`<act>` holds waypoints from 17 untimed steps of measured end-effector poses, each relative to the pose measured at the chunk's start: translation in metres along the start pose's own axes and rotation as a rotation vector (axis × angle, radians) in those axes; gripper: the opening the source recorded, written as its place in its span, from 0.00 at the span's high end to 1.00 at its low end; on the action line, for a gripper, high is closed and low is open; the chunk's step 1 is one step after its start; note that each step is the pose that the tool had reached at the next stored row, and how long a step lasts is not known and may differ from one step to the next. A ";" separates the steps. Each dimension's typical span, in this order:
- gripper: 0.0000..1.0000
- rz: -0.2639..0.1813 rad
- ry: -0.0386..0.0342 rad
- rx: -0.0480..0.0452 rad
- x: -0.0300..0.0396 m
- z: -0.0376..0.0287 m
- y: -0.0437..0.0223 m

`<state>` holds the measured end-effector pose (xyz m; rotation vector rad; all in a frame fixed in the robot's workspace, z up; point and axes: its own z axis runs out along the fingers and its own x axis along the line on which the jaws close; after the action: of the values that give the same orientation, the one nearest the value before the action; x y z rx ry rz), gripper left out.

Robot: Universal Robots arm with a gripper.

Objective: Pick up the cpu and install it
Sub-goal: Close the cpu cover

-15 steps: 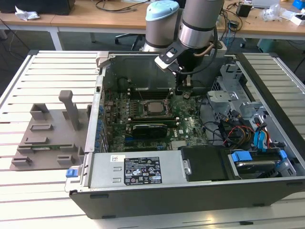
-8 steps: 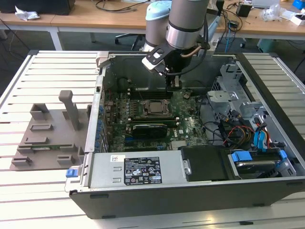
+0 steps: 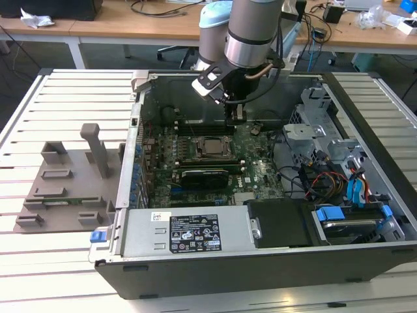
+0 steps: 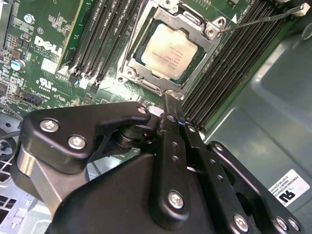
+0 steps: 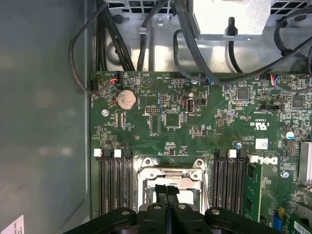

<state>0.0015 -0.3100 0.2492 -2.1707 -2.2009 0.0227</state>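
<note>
Wooden desks (image 3: pixel 111 29) behind slatted table (image 3: pixel 58 274)

Silver-grey cpu (image 4: pixel 169 51), green motherboard (image 5: pixel 195 122), black pincer (image 4: pixel 168 102), dark grey case (image 3: pixel 260 270), pale slatted table (image 3: pixel 58 261)

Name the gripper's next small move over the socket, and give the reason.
Probably move the gripper a little left and slightly down, staying low over the socket. The cpu already lies flat inside the socket frame, and the gripper is shut and holds nothing, hanging just above the frame's edge. Nothing seems left to carry.
</note>
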 end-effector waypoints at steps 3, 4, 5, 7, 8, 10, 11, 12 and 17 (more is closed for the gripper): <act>0.89 0.000 0.0001 0.0000 0.0000 0.0005 -0.0007; 0.89 0.000 0.0000 0.0000 0.0000 0.0006 -0.0009; 0.89 0.000 0.0000 0.0000 0.0000 0.0008 -0.0011; 0.89 0.000 0.0000 0.0000 0.0000 0.0011 -0.0017; 0.89 0.000 0.0000 0.0000 0.0000 0.0013 -0.0020; 0.89 0.000 0.0001 0.0000 0.0000 0.0017 -0.0032; 0.89 0.000 0.0003 -0.0001 0.0000 0.0020 -0.0035; 0.89 0.000 0.0003 -0.0001 0.0000 0.0023 -0.0038; 0.89 0.000 0.0001 0.0000 0.0000 0.0062 -0.0093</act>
<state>-0.0081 -0.3100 0.2434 -2.1705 -2.2010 0.0225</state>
